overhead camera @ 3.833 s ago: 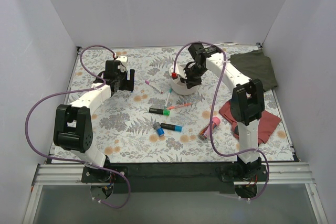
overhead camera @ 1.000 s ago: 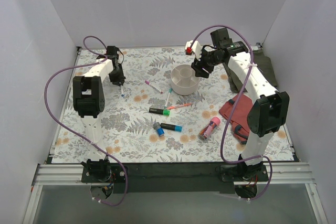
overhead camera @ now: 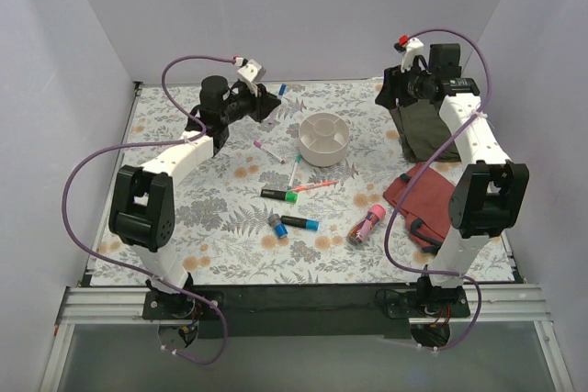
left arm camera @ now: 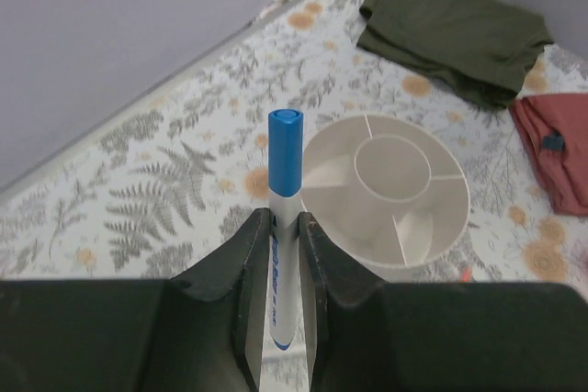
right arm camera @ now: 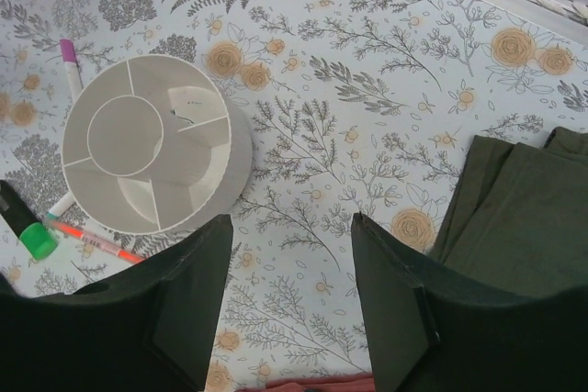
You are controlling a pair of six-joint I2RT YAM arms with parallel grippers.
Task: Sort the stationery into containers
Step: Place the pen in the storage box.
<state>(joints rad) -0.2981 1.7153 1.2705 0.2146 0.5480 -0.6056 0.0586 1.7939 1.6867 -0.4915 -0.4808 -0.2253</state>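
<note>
My left gripper [overhead camera: 269,103] is shut on a thin white pen with a blue cap [left arm camera: 285,149] and holds it in the air left of the off-white divided cup [overhead camera: 322,155], whose compartments [left arm camera: 432,227] look empty. The right gripper [overhead camera: 390,91] hangs open and empty, high at the back right of the cup [right arm camera: 230,149]. On the mat lie a pink-capped pen [overhead camera: 269,150], a green-capped pen [overhead camera: 294,172], an orange-pink pen [overhead camera: 315,186], a green-capped black marker [overhead camera: 278,195], a blue-capped black marker [overhead camera: 299,222], a grey-blue stub [overhead camera: 276,225] and a fat pink marker [overhead camera: 366,225].
A dark green cloth [overhead camera: 432,121] lies folded at the back right under the right arm. A red cloth [overhead camera: 427,204] lies nearer on the right. White walls close in the floral mat on three sides.
The left gripper has risen from the mat's far left with the blue-capped pen and swung right toward the cup. The right gripper has pulled back from the cup to the back right.
</note>
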